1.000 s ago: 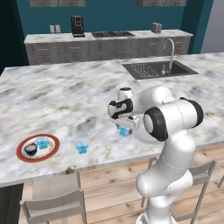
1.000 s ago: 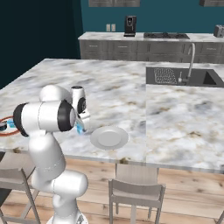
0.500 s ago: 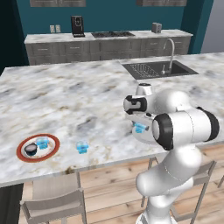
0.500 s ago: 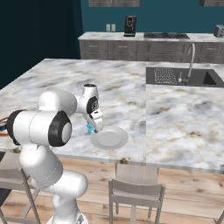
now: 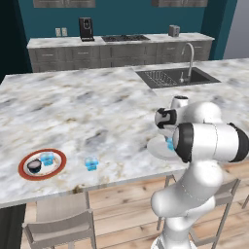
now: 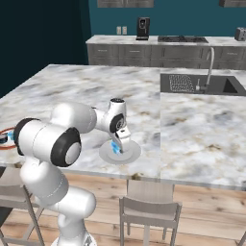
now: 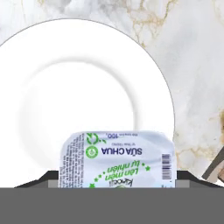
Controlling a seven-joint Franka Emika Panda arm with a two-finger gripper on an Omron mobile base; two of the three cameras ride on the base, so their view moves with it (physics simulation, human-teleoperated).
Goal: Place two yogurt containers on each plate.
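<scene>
Hovering over the plain white plate (image 7: 87, 100), with the tool (image 6: 118, 144) clamped on a blue yogurt cup (image 7: 117, 159) by its sides, foil lid with green print facing the hand camera. Held just above the plate's near edge, not yet set down, by the look of it. Seen from the right base camera as a blue speck between the fingers, right over that plate (image 6: 129, 154) near the front of the marble desk (image 6: 192, 125). Further left, spotted the orange-rimmed plate (image 5: 23, 171) already carrying a black cup (image 5: 34, 166) and a blue cup (image 5: 47, 158) side by side, and one more blue cup (image 5: 91, 163) alone on the desk just beside it. Judged light, thin-walled, easily crushed; smooth plastic, likely slippery. Best taken across the sidewalls below the rim, gently, never on the foil.
</scene>
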